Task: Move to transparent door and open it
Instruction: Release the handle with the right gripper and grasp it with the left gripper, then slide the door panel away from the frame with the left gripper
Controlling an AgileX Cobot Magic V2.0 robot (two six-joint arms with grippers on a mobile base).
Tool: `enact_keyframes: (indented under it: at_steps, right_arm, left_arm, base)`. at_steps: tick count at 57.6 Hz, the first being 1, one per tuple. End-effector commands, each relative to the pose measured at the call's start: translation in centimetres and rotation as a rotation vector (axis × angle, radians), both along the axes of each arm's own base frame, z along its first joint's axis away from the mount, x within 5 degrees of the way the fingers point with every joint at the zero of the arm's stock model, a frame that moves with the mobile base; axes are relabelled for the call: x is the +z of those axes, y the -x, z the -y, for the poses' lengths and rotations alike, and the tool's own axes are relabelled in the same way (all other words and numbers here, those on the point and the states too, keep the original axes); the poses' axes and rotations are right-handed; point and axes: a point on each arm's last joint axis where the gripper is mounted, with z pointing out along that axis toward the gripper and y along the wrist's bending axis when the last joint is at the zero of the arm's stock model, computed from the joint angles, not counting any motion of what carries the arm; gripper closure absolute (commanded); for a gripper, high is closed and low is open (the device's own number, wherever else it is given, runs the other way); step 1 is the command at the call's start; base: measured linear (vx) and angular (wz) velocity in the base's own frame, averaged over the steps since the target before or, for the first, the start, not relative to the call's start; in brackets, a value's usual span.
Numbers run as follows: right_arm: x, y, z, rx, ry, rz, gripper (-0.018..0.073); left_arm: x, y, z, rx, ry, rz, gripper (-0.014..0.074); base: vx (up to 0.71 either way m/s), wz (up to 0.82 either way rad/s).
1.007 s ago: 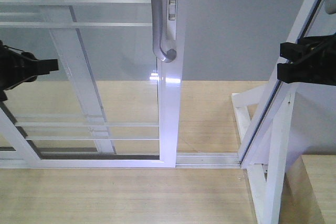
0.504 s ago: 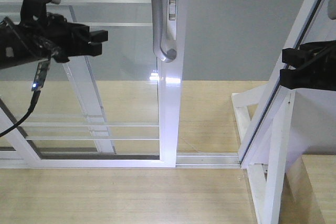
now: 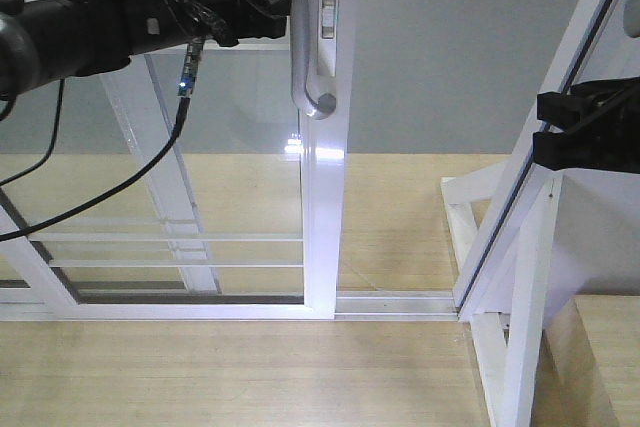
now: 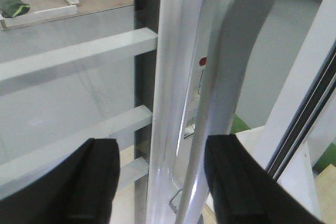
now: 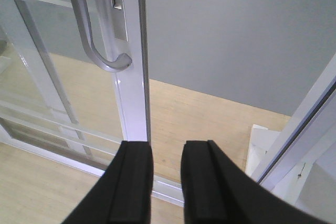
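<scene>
Transparent door (image 3: 325, 209), curved glossy grey handle (image 3: 302, 47)

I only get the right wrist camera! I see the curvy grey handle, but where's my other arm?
Observer: In the front view, the left gripper is up high beside the top of the handle, reaching in from the left.
Operator: Did it grab it?
Observer: Not yet. The left wrist view shows its fingers spread, with the handle and the edge of the transparent door between them.
Operator: And where's my arm?
Observer: The right gripper sits far right, in front of the slanted white frame, apart from the door.
</scene>
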Motion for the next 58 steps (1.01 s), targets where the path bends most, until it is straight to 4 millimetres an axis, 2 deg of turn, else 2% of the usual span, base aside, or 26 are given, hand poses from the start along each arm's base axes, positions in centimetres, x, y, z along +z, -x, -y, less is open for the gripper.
enact_keyframes:
  at_steps: [1,9,22,46,58]
  right_arm:
    - [1.8,-0.2,0.2,-0.011,-0.023,0.116,0.0314]
    - [1.8,-0.2,0.2,-0.011,-0.023,0.116,0.0314]
    - [1.8,-0.2,0.2,-0.011,-0.013,0.122,0.0314]
    - [1.8,-0.2,0.3,-0.01,0.013,0.129,0.0314]
    - [1.8,-0.2,0.3,-0.01,0.013,0.128,0.0314]
  left_arm:
    - [3.4,0.0,0.6,0.003,0.106,0.053,0.0102]
    - [2.5,-0.7,1.8,-0.015,0.104,0.045,0.0102]
    - [1.3,-1.7,2.1,0.041,0.077,0.031,0.0105]
    - [3.2,-2.1,0.4,0.224,0.037,0.07,0.016]
    - [5.1,-1.6,-0.6,0.302,0.03,0.102,0.016]
  base:
    - [0.0,0.0]
    - [0.0,0.0]
    - [0.0,0.0]
    - [0.0,0.0]
    - [0.0,0.0]
